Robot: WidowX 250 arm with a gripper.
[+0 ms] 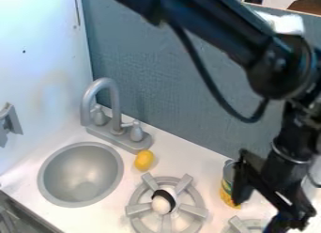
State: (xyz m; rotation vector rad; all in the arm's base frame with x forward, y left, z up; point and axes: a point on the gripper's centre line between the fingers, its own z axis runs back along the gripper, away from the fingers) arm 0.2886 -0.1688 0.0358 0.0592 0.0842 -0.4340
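Hangs at five o'clock over the tabletop (100,220), with the black gripper (256,215) just beside a can (230,194). Holds nothing that can be seen between the jaws, which stand spread apart, one near the can and the other lower, towards the near edge. Find the can at eleven o'clock from the gap of the jaws, upright, with yellow on its lower part, and partly hidden by the nearer jaw. Cannot tell whether touched by it or not.

At six o'clock, low in the view, see a grey burner (140,208), with a round white thing (161,205) with a black band (165,195) on its middle. From this burner, at eleven o'clock, find a yellow lemon (144,160) on the tabletop, close to the base of the grey faucet (115,93). Between seven and eight o'clock, see the round grey sink (81,171), below the faucet. At five o'clock, at the bottom edge, see part of a second burner (239,225), near the gripper. Behind the faucet, see a blue-grey wall (163,81), and at ten o'clock a white panel (37,53).
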